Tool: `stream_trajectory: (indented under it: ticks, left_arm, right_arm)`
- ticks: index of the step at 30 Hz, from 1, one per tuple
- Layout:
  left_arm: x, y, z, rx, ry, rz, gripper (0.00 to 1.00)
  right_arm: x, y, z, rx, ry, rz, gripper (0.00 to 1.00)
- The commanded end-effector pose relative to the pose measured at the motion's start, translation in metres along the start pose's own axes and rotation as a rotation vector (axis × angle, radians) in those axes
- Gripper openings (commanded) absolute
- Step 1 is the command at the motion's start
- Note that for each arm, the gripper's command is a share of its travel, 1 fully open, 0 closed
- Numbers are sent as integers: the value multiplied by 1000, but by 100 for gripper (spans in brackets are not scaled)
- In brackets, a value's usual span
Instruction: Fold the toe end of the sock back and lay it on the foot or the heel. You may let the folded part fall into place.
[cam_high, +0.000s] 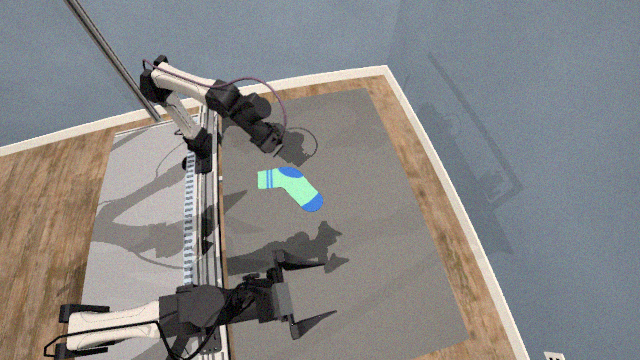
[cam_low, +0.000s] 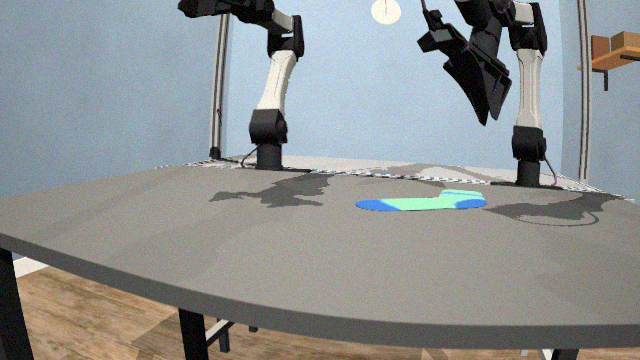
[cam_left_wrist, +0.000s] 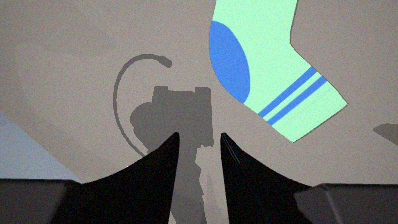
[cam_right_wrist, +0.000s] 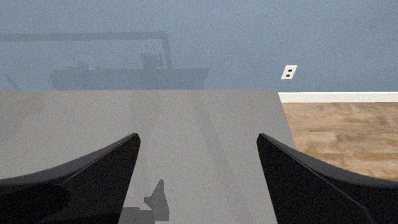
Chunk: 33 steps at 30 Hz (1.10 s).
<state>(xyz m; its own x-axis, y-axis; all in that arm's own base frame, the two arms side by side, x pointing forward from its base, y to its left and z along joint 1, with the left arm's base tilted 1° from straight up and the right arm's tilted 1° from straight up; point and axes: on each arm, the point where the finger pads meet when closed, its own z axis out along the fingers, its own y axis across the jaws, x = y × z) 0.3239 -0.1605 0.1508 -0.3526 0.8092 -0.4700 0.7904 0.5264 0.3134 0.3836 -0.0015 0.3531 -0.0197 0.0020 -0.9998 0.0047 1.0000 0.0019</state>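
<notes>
The sock (cam_high: 295, 187) (cam_low: 422, 203) (cam_left_wrist: 270, 55) lies flat and unfolded on the grey surface (cam_high: 380, 250) (cam_low: 320, 260) (cam_left_wrist: 65, 85) (cam_right_wrist: 200, 110), between the two arms' sides and nearer the left arm's. It is mint green, with its blue toe (cam_high: 313, 202) (cam_low: 374, 205) stretched out away from the cuff (cam_high: 264, 179) (cam_low: 462, 194) (cam_left_wrist: 307, 112), which carries two blue stripes; the blue heel (cam_high: 291, 172) (cam_low: 471, 203) (cam_left_wrist: 230, 60) is at the bend. Above the surface, near the heel and cuff but touching neither, hangs the left gripper (cam_high: 277, 152) (cam_low: 489, 120) (cam_left_wrist: 200, 135), tilted downward, its fingers partly spread with nothing between them. The right gripper (cam_high: 330, 288) (cam_low: 189, 8) (cam_right_wrist: 198, 136) is well apart from the sock, raised over the surface, its fingers spread wide and empty. Beyond the surface are the wood floor (cam_high: 45, 210) (cam_low: 100, 305) (cam_right_wrist: 345, 130) and a blue wall (cam_high: 550, 125) (cam_low: 125, 90) (cam_right_wrist: 225, 40) with a white outlet (cam_high: 554, 356) (cam_right_wrist: 289, 72).
</notes>
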Motion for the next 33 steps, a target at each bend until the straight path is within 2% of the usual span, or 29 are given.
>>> stream_trajectory:
  ticks: [1, 3, 5, 13, 16, 22, 24, 27, 29, 33]
  left_arm:
    - [13, -24, -2, 98, 136, 153, 34]
    - [16, -38, 0, 146, 179, 225, 34]
    - [16, -38, 0, 146, 179, 225, 34]
    - [34, -91, 1, 362, 357, 544, 34]
    - [35, -102, 0, 407, 395, 632, 34]
    - [25, -100, 4, 372, 355, 597, 34]
    - [38, -111, 9, 420, 388, 563, 34]
    - [40, -109, 2, 415, 366, 583, 34]
    - [29, -105, 4, 390, 336, 582, 34]
    - [30, -106, 6, 392, 325, 583, 34]
  right_arm:
    - [-7, 2, -1, -5, -20, -2, 100]
    - [-7, 2, -1, -5, -20, -2, 100]
    - [-7, 2, -1, -5, -20, -2, 100]
    - [-7, 2, -1, -5, -20, -2, 100]
    - [-7, 2, -1, -5, -20, -2, 100]
    - [-7, 2, -1, -5, -20, -2, 100]
    - [-7, 2, -1, -5, -20, -2, 100]
    - [-7, 2, -1, -5, -20, -2, 100]
    - [-7, 2, -1, -5, -20, -2, 100]
    - [-7, 2, -1, -5, -20, -2, 100]
